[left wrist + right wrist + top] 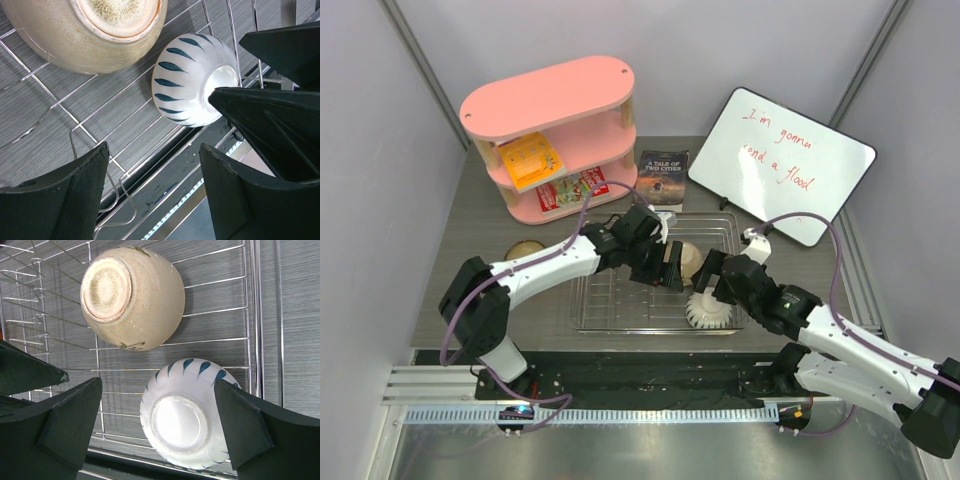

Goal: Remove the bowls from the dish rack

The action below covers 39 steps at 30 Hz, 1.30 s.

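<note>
The right gripper [159, 385] was wide open. It had one finger on each side of the white bowl [180, 422]. It was not squeezing the bowl yet, and I could not tell if a finger touched it. The white bowl lay upside down right under this gripper, in the near corner of the rack [250, 315]. Just past it, a bit farther from the gripper, the beige bowl [132, 297] also lay upside down in the rack.

The left gripper [152, 150] was open too and held nothing. It hung over the rack bars, with the white bowl just ahead of it and the beige bowl ahead and off to one side.

So two bowls were left in the rack, and neither was lifted. I think the white one comes out next. I could not see any orange or dark bowl.

The two grippers were very close together over the same corner, so they could bump. The rack rim was right beside the white bowl as well.

Far out to the left gripper's side, a round tan thing [525, 250] sat on the worktop [450, 240]; it may be a bowl. Beyond the rack stood a pink shelf [550, 130], a book [663, 175] and a whiteboard [780, 165].
</note>
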Available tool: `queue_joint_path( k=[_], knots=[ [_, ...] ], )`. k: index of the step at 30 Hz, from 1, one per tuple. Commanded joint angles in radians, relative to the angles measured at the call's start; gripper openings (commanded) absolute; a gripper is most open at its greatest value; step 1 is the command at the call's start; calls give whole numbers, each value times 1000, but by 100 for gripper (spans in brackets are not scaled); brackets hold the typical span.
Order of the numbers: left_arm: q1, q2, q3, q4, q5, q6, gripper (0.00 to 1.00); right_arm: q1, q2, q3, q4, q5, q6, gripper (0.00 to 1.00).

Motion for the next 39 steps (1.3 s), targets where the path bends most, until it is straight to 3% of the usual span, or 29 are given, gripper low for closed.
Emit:
queue_joint_path(
  k=[1, 11, 20, 24, 39],
  knots=[
    [4, -55, 28, -8, -14, 0, 73, -1, -17, 74, -21, 29, -21, 100],
    [1, -107, 13, 0, 21, -17, 73, -1, -26, 120, -113, 13, -60, 100],
    [-66, -31, -53, 190, 69, -124, 73, -2, -28, 74, -120, -50, -46, 99],
    [-70, -41, -113, 261, 49, -156, 82, -2, -49, 45, -111, -75, -33, 99],
    [-83, 63, -238, 564, 124, -279, 83, -2, -33, -32, -82, -90, -20, 99]
  ],
)
